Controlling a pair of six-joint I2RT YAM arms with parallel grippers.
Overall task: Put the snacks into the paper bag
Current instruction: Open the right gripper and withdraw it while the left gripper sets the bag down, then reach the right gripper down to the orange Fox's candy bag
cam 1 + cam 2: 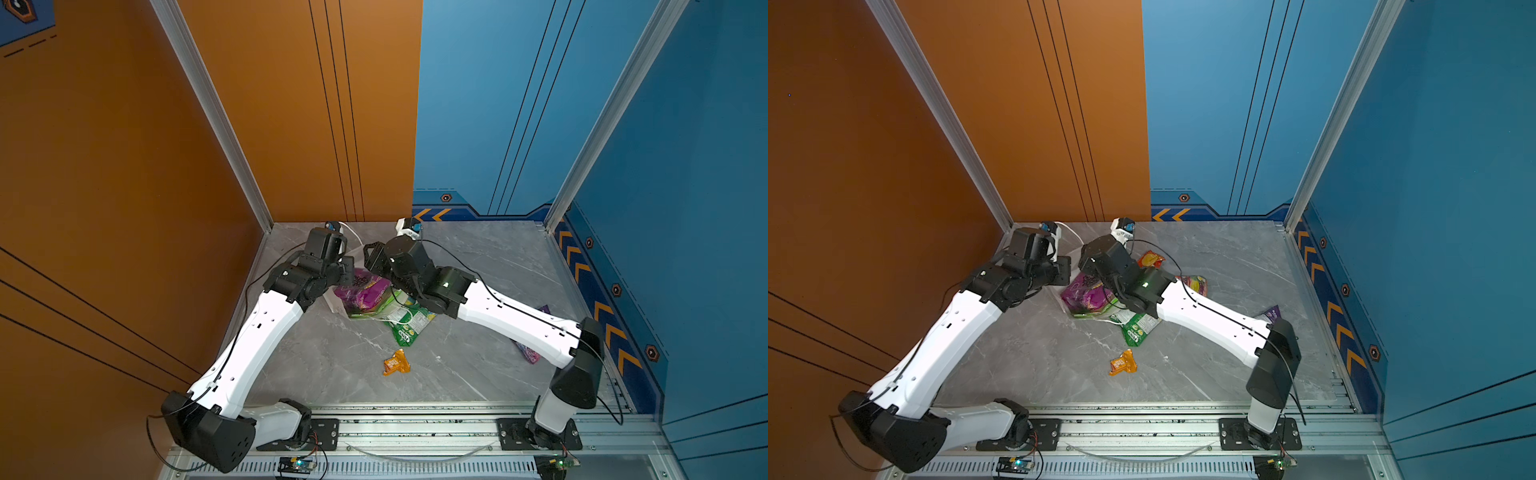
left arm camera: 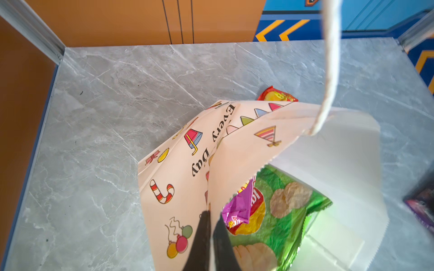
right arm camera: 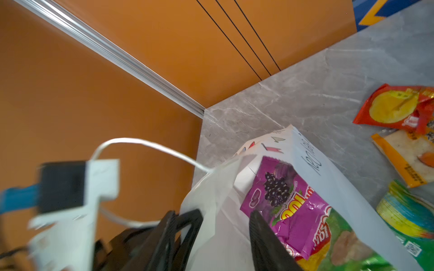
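Being pinched by the closed left end effector (image 2: 210, 217), the white printed paper bag (image 2: 178, 169) at 11 o'clock is held agape for loading; right end effector (image 3: 225, 213) is parted, empty.

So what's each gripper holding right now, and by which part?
The left gripper is shut on the paper bag, pinching the rim of its mouth. The right gripper stands open at the bag's mouth, holding nothing.
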